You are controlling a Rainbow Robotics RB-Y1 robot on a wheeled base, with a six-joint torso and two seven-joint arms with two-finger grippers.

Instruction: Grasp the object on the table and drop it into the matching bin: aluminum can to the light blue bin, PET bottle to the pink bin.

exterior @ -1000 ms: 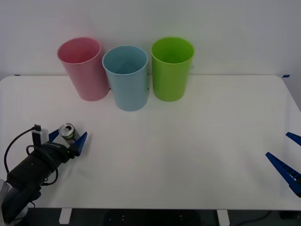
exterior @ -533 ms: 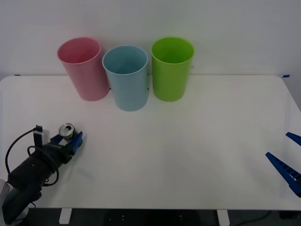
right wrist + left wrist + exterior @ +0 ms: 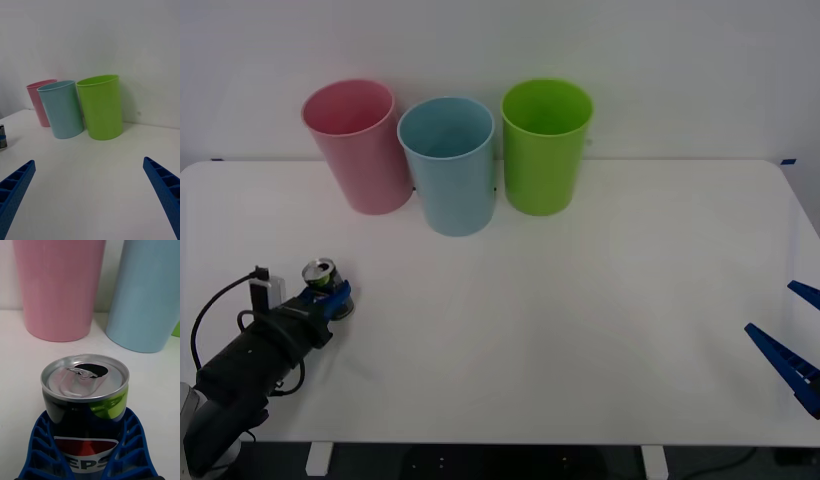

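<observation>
upright can (image 3: 84,397) is pinched between left gripper (image 3: 330,298) jaws; light blue bin (image 3: 448,165) lies at 1 o'clock; right gripper (image 3: 792,345) is parked, spread.

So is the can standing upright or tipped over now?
Upright: the aluminum can shows its silver top facing up, with the left gripper closed around its body.
</observation>
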